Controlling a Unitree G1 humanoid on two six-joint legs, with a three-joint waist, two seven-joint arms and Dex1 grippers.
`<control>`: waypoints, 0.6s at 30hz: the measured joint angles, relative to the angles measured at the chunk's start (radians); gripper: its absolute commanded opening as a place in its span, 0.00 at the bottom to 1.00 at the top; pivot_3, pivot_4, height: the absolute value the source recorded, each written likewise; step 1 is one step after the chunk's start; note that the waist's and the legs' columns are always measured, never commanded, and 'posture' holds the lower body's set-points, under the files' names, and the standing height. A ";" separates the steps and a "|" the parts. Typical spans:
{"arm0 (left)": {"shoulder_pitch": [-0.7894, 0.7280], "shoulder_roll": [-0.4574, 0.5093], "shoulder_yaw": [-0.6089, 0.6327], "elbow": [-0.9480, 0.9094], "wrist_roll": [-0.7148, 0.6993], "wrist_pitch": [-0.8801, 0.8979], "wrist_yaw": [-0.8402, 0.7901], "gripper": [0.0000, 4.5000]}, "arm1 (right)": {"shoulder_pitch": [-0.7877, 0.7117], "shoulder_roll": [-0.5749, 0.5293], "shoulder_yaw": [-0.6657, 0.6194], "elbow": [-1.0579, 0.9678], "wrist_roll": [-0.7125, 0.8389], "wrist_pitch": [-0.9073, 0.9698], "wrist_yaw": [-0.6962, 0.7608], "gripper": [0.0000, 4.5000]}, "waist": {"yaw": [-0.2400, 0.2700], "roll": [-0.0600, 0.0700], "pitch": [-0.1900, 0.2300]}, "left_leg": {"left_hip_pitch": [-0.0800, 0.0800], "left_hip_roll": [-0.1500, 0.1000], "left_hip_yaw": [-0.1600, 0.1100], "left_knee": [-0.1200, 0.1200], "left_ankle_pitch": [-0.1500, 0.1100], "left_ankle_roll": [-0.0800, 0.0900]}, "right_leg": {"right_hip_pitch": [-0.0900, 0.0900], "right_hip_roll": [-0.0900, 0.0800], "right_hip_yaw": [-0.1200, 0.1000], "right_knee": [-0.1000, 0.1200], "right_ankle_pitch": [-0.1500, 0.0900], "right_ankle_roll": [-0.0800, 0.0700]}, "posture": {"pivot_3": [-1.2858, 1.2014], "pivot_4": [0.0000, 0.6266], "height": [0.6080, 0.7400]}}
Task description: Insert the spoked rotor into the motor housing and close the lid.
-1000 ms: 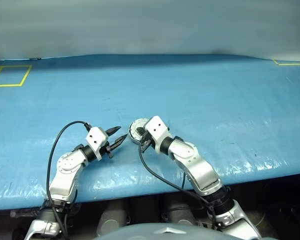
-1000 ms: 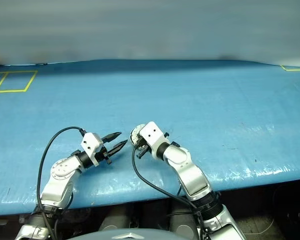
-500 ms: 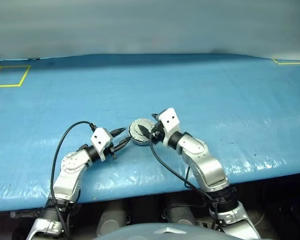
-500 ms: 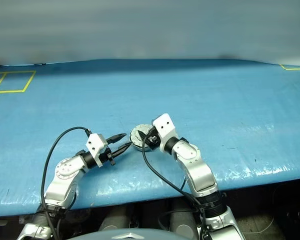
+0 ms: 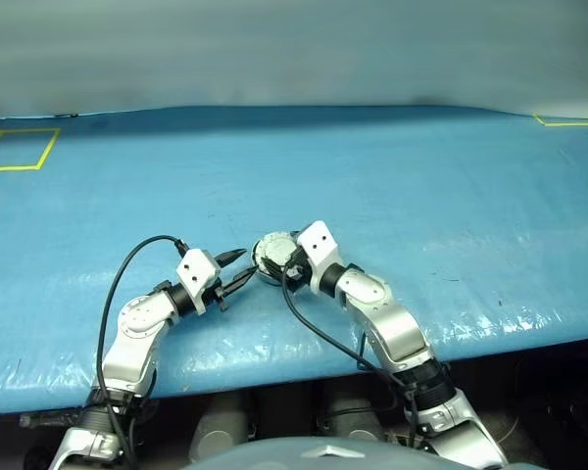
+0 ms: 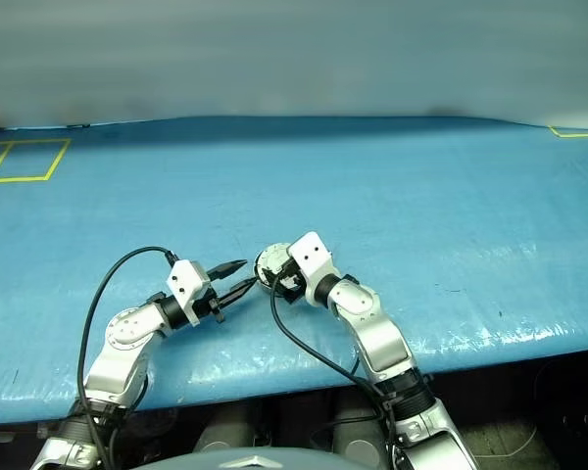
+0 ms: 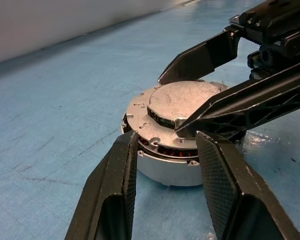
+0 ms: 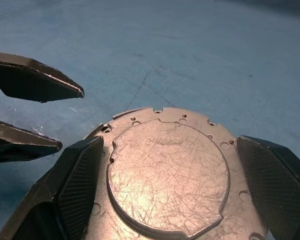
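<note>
With the lid (image 7: 182,102) down on the motor housing (image 7: 165,167), both hands, right hand (image 8: 165,200) and left hand (image 7: 165,190), stand released; little seems left.

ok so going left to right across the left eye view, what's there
yellow taped square → left gripper → closed motor housing → right gripper, its jaws open around the housing → yellow tape corner

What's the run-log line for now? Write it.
lid shut on motor housing | right tool open, straddling lid | left tool open, beside motor housing
</note>
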 measured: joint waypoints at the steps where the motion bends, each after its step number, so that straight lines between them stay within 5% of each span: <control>1: 0.000 0.001 0.000 0.000 0.000 0.001 0.000 0.43 | -0.002 0.002 0.000 0.006 0.000 -0.006 -0.001 0.99 | 0.000 0.000 0.000 | 0.000 0.000 0.000 0.000 0.000 0.000 | 0.000 0.000 0.000 0.000 0.000 0.000 | 0.52 0.24 1.00; 6: 0.009 0.011 0.003 -0.001 0.000 0.001 0.004 0.43 | -0.005 0.014 -0.002 0.018 0.002 -0.011 -0.004 0.68 | 0.000 0.000 0.000 | 0.000 0.000 0.000 0.000 0.000 0.000 | 0.000 0.000 0.000 0.000 0.000 0.000 | 0.52 0.24 1.00; 18: 0.028 0.038 0.007 -0.001 0.011 0.001 0.012 0.43 | -0.053 0.081 -0.012 -0.020 0.017 0.156 -0.051 0.68 | -0.001 0.001 0.000 | -0.001 0.000 0.000 -0.001 0.000 -0.001 | -0.001 -0.001 0.000 0.000 0.002 -0.004 | 0.52 0.24 1.00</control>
